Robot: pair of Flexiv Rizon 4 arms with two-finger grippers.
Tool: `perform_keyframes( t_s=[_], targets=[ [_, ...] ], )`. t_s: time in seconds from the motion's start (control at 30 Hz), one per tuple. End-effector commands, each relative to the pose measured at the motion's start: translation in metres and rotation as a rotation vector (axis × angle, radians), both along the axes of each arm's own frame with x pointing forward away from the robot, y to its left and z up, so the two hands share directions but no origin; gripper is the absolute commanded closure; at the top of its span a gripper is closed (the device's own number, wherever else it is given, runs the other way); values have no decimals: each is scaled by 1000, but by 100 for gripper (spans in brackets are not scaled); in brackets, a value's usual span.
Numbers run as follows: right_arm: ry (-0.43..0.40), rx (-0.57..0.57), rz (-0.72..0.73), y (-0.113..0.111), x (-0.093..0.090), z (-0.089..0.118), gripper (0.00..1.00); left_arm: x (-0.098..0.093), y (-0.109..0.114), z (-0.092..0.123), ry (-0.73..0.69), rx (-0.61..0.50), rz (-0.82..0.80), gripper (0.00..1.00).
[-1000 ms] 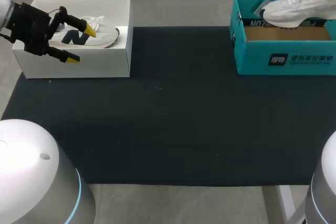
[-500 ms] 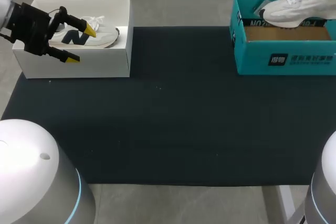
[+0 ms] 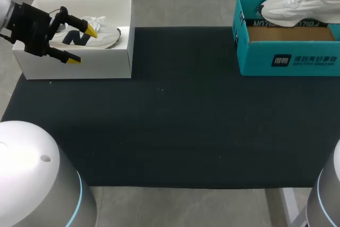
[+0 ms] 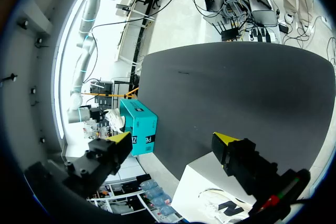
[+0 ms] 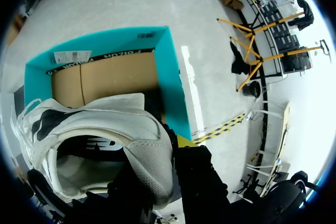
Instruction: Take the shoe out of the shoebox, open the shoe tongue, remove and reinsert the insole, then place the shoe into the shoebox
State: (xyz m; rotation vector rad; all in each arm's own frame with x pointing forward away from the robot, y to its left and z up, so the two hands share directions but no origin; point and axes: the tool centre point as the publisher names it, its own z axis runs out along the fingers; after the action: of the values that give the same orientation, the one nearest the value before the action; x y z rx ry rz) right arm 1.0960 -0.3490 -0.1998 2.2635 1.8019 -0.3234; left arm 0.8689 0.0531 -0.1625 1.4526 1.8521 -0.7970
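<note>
The teal shoebox (image 3: pixel 289 57) is showing black print on its near wall, the left sneaker (image 3: pixel 109 36) a dark logo.

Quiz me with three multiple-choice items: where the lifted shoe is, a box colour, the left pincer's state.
1. Relative to the teal shoebox, the white shoe in the right pincer is: A. resting inside it B. lifted above it C. lying in front of it
2. The left-hand shoebox is: A. white B. teal C. brown
3. The left pincer is: A. shut on a shoe B. shut on nothing C. open
Answers: 1 B, the right wrist view looks past the shoe down into the box; 2 A, its walls are white; 3 C, its yellow tips stand wide apart.
</note>
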Motion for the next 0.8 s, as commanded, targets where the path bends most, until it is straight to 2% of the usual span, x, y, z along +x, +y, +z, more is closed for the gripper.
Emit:
perform_keyframes(
  t_s=[0.03,0.4,0.8],
  targets=[
    [-72,8,-4,0,-15,-21,100,0,0,0,0,4,1,0],
    [-136,-7,-56,-5,-20,-60,100,0,0,0,0,4,1,0],
    [-106,-19,-84,-18,-21,-97,100,0,0,0,0,4,1,0]
  ],
)
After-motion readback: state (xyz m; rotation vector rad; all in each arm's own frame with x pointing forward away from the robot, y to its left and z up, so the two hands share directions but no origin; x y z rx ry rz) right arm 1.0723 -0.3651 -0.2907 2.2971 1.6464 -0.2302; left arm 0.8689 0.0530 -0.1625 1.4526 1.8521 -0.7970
